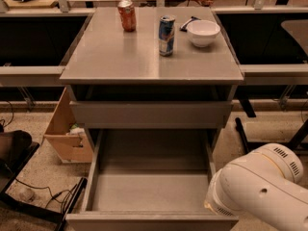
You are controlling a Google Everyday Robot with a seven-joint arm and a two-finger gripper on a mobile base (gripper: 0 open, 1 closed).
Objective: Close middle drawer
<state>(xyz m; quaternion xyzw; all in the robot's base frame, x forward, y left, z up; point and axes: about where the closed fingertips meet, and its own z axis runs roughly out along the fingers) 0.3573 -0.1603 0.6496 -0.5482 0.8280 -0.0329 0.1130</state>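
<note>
The plain matte-grey middle drawer point(91, 177), a long tray with thin side walls, stands pulled fully out of the grey cabinet point(144, 61); only its bare floor shows inside. Above it we see the upper grey drawer front point(151, 113), slightly proud. The rounded white robot arm point(262, 191) covers the drawer's front right corner. The gripper is out of view, so we cannot tell its state. On the cabinet top stand an orange soda can point(126, 15), a blue-silver can point(166, 29) and a white bowl point(203, 32). To the left, an open cardboard box point(62, 129) holds what may be pale wrappers.
</note>
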